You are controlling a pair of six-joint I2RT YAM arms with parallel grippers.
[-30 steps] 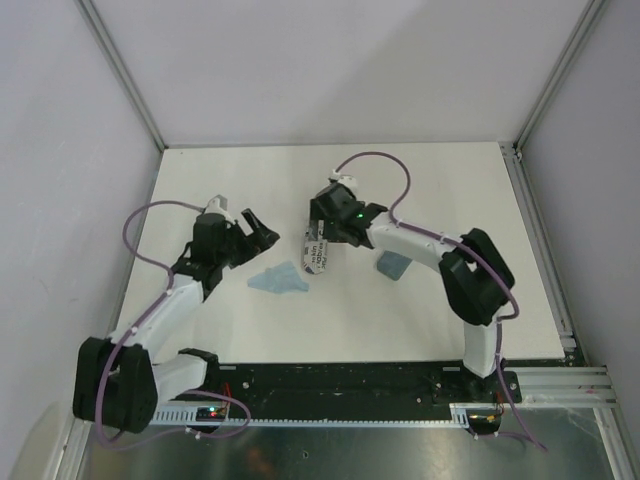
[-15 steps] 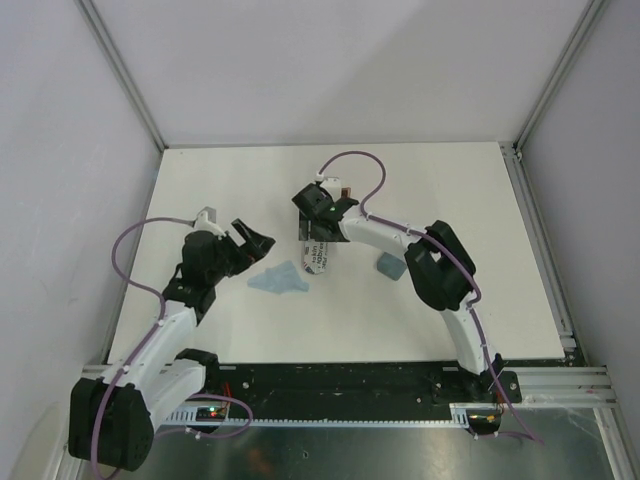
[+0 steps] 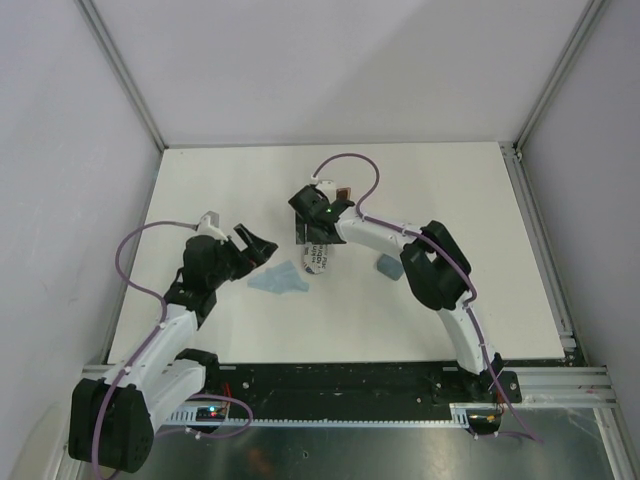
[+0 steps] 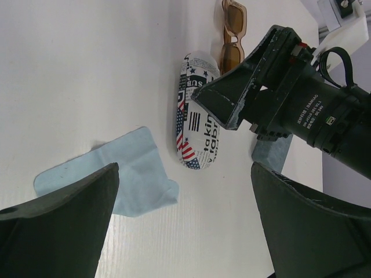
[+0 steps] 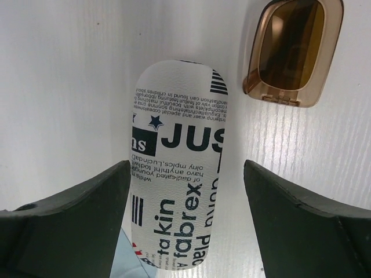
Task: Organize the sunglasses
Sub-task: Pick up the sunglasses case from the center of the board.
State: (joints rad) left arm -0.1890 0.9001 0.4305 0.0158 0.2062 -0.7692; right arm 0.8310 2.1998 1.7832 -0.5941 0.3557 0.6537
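Note:
The brown-amber sunglasses lie folded on the white table just beyond a newspaper-print oblong case. They also show in the right wrist view and as a small brown patch in the top view. My right gripper is open, with one jaw on each side of the case; in the top view it hangs over the case's far end. My left gripper is open and empty, left of the case. The white sunglasses are out of view.
A light blue cloth lies crumpled near the left of the case and shows in the left wrist view. A grey-blue piece lies right of the case under the right arm. Walls and metal rails border the table.
My right wrist has moved slightly left and lower, settling over the far end of the printed case. My left gripper has shifted slightly towards the cloth. The objects have not moved.

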